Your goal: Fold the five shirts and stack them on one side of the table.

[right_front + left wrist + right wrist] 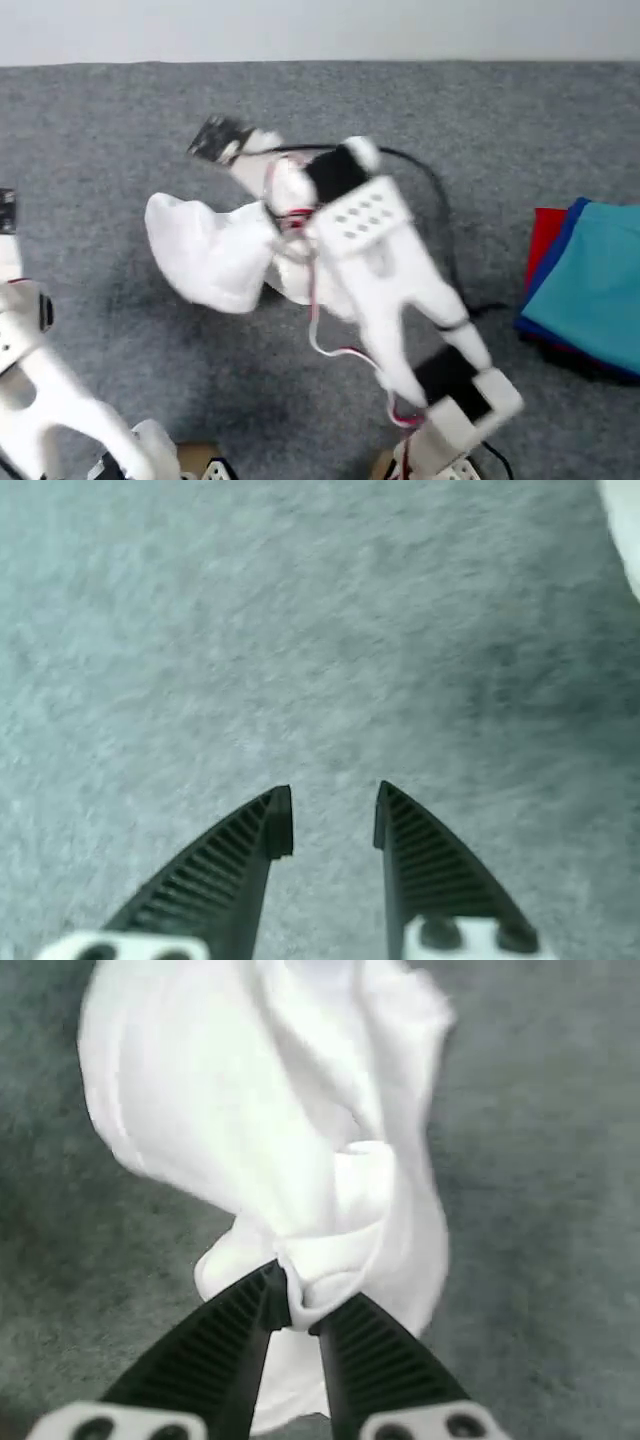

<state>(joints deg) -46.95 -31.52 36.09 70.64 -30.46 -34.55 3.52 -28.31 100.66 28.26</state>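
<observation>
Right end effector (pixel 300 1312) pinches bunched white shirt (pixel 270 1110) mid-worktop. Looks soft, light, floppy, so prob. best grabbed at corners/hem. Left end effector (pixel 332 820) spread, empty.

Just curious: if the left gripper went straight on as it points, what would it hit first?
Most likely the bare grey table covering: the open left gripper points at it, nothing between.

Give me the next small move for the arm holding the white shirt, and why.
Probably lower the right gripper and lay the white shirt flat on the table: it is clamped on a bunched fold, the cloth hangs crumpled, and the left gripper sits open, free to spread it.
</observation>
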